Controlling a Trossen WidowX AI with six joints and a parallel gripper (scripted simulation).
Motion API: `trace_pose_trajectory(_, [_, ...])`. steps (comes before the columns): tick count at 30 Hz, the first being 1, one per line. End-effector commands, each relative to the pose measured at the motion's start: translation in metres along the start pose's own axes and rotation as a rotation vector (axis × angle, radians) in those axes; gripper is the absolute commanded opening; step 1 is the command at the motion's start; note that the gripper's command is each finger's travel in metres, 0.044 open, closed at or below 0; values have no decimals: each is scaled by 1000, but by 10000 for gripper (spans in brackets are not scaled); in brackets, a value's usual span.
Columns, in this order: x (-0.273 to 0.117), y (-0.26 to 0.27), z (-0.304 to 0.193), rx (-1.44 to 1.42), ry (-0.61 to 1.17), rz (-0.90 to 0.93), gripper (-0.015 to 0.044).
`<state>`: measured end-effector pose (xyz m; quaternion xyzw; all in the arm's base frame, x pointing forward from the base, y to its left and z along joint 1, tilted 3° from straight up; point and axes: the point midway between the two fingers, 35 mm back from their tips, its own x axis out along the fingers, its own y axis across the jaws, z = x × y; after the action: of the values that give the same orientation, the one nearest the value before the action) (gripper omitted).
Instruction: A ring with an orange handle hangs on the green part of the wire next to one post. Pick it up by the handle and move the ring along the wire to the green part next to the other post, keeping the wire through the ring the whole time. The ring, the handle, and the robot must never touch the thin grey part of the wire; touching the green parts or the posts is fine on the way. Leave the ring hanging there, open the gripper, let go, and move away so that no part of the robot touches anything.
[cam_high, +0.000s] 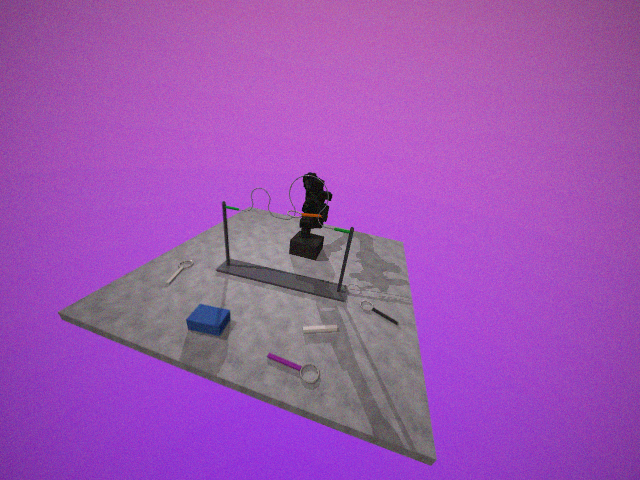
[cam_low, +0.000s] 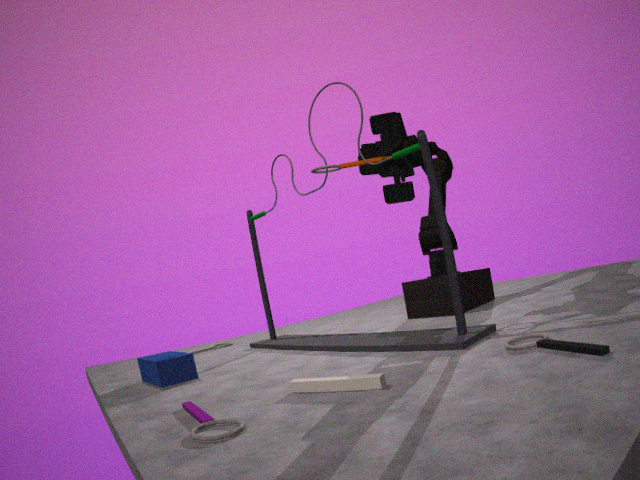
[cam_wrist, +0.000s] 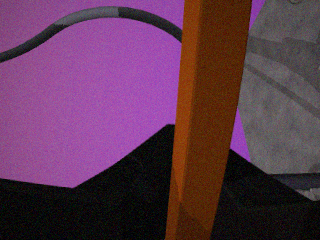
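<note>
Handle (cam_high: 311, 215) (cam_low: 366, 162) (cam_wrist: 207, 120), orange, square-edged, is clamped in black gripper (cam_low: 388, 158); thin round ring (cam_high: 302, 214) (cam_low: 326, 166) sits around curvy grey wire (cam_high: 270, 206) (cam_low: 310, 118) (cam_wrist: 95, 14).

Orange handle (cam_wrist: 210, 100) cropped at top

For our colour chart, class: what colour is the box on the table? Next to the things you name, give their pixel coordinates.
The box (cam_high: 207, 320) (cam_low: 168, 369) is plain blue; the top view shows it best.

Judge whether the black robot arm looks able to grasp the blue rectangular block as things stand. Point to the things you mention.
Probably not yet: its gripper (cam_low: 379, 160) is shut on the orange handle (cam_high: 311, 214) (cam_low: 356, 163) (cam_wrist: 210, 100), and the wire frame (cam_high: 227, 237) (cam_low: 262, 279) stands between arm (cam_high: 313, 193) (cam_low: 437, 201) and block (cam_high: 207, 320) (cam_low: 168, 368).
</note>
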<state>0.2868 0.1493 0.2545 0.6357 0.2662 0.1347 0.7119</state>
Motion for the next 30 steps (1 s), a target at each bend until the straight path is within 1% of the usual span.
trace_pose_trajectory(1, [-2,14,0,55,9,42,-150])
trace_pose_trajectory(30, [-17,69,13,375,49,222,-150])
